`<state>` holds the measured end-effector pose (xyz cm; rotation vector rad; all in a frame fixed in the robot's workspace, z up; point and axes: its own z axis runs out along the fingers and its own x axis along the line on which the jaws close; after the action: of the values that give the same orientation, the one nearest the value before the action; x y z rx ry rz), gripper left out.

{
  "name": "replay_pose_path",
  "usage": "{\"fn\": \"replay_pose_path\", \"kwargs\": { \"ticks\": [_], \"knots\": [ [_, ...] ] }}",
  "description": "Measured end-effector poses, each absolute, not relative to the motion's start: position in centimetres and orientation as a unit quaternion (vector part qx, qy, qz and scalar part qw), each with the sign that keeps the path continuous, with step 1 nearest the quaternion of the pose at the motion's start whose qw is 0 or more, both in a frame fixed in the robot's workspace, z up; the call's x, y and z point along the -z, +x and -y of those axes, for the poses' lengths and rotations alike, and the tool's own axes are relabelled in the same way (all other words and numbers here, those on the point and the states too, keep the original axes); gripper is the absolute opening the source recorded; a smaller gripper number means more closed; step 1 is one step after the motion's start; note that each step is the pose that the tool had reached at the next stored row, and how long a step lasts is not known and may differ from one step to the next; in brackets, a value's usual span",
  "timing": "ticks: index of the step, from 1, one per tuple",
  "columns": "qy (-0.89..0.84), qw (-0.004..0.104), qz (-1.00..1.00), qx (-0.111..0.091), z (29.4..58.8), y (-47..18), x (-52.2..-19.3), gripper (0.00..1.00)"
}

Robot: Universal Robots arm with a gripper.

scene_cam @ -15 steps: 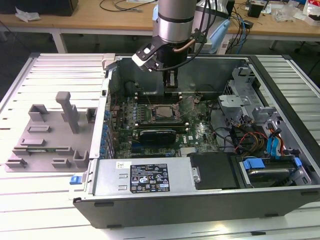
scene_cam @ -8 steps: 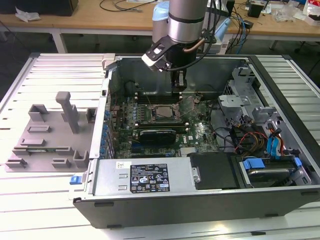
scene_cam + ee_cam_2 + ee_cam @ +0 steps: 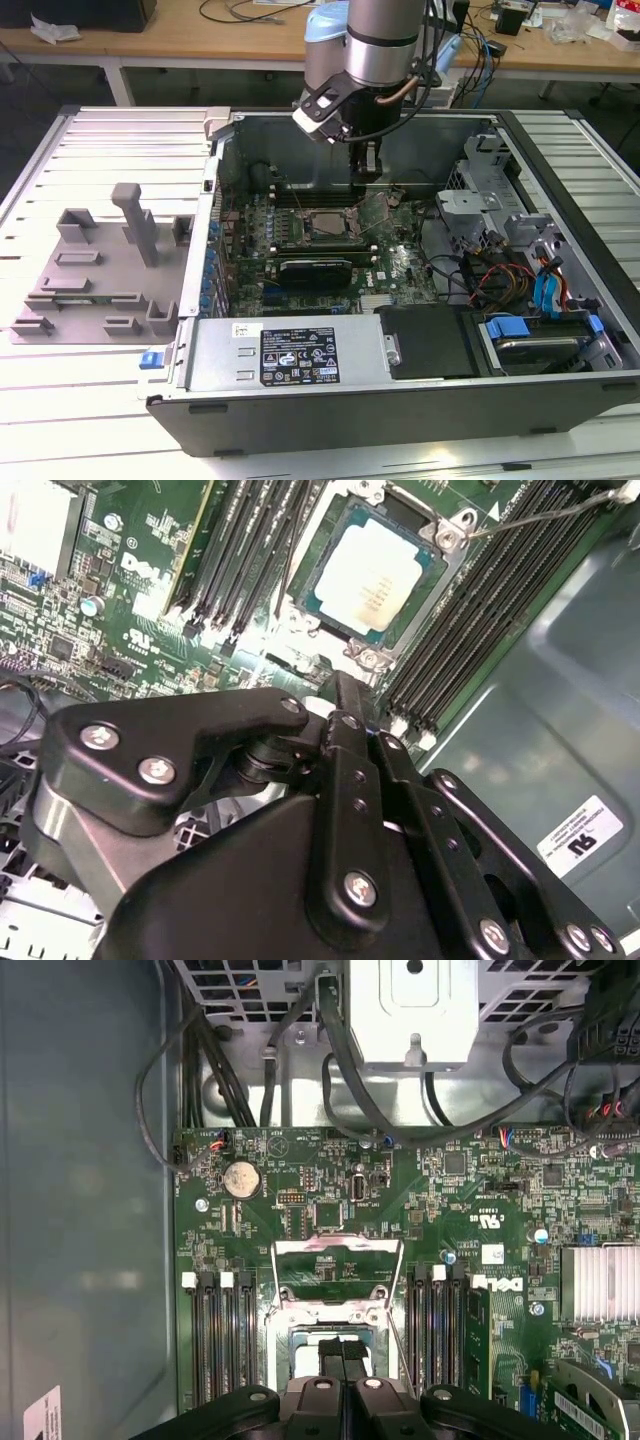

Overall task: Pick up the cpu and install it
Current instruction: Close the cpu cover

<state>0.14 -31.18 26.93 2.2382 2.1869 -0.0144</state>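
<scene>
Closest in, the gripper shows its fingers pressed together with nothing between them, hanging over the edge of the socket. Just past the tips, the cpu lies flat inside that socket, silver top up, apart from the fingers. The pick and the placing look done. Further on, the hinged retention plate stands tipped open, so the clamping looks undone. Out on the desk, the grey fixture sits beside the computer case.

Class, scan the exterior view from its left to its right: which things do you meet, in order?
Grey plastic fixture blocks → square silver-topped cpu in its socket → silver metal drive cage → blue plastic drive-bay pieces.
</scene>
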Motion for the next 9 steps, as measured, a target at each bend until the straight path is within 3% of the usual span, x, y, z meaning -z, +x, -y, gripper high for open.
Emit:
{"fn": "replay_pose_path", "kwargs": {
  "ticks": [9],
  "knots": [
    [0.715,0.006,-0.699,0.005,31.2,2.8,-26.9,0.11]
  ]
}}
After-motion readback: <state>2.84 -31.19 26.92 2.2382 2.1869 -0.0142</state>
